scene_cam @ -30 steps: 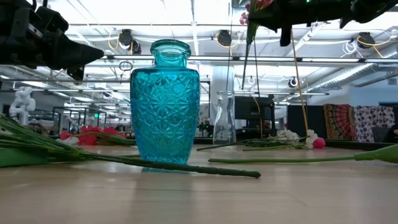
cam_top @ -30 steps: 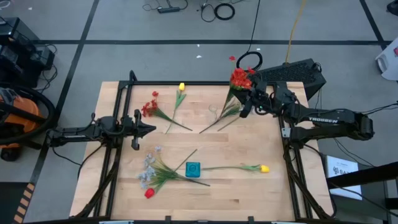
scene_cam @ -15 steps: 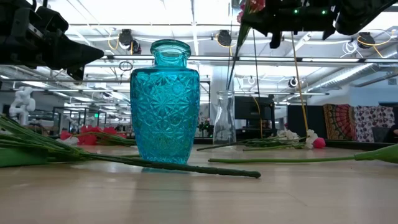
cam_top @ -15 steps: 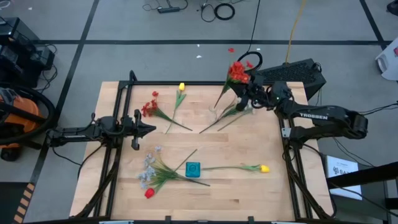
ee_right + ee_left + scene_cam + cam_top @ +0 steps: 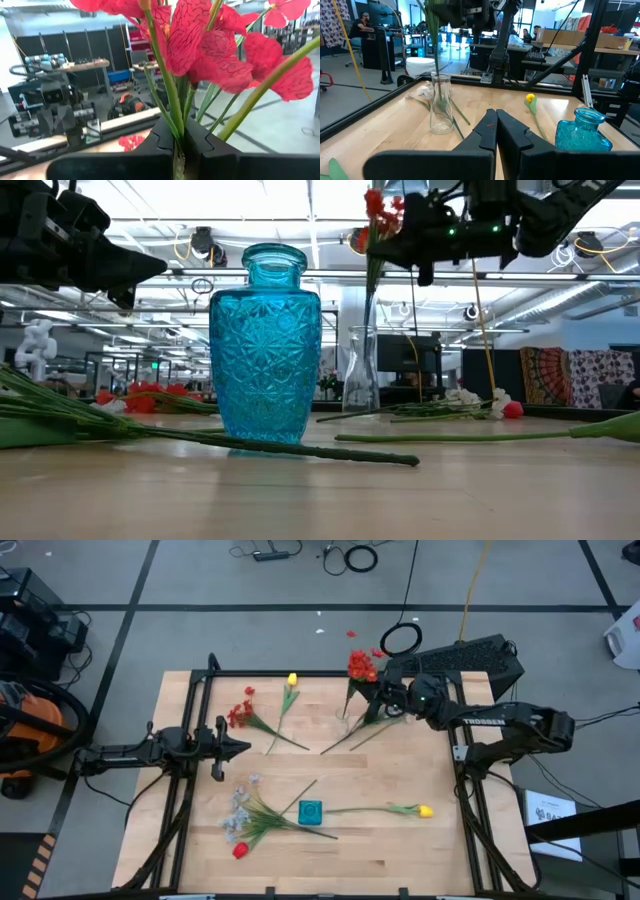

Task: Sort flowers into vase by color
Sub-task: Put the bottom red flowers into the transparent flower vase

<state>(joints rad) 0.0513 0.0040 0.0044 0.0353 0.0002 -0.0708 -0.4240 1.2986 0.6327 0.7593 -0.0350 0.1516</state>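
Note:
My right gripper (image 5: 384, 692) hangs over the table's far right part, shut on a red clustered spray (image 5: 360, 665). The spray stands almost upright, and its green stem (image 5: 368, 290) runs down to the mouth of the clear glass vase (image 5: 362, 370). The blue glass vase (image 5: 311, 812) stands near the table's near edge. A red spray (image 5: 240, 712), a yellow tulip (image 5: 291, 680), pale sprays (image 5: 238, 810), a red bud (image 5: 240, 851) and another yellow tulip (image 5: 425, 810) lie flat on the table. My left gripper (image 5: 245, 747) waits shut at the table's left, holding nothing. My right gripper pinches the red spray's stem (image 5: 178, 150) between its two fingers, just below the red petals (image 5: 190, 45). The fingers come level from the table's right and lie across the stem. The spray is lifted clear and hangs nearly upright below the fingers, its lower end at the clear vase's mouth (image 5: 440, 76).
Loose green stems (image 5: 365, 730) lie on the table beside the clear vase. A long stem (image 5: 300, 445) lies in front of the blue vase. A black frame (image 5: 205, 690) runs along the table's edges. A large black case sits beyond the far right corner.
My right gripper has moved toward the table's left and down, carrying the red spray. The spray has swung from slanting to nearly upright, and its lower end has come over the clear vase.

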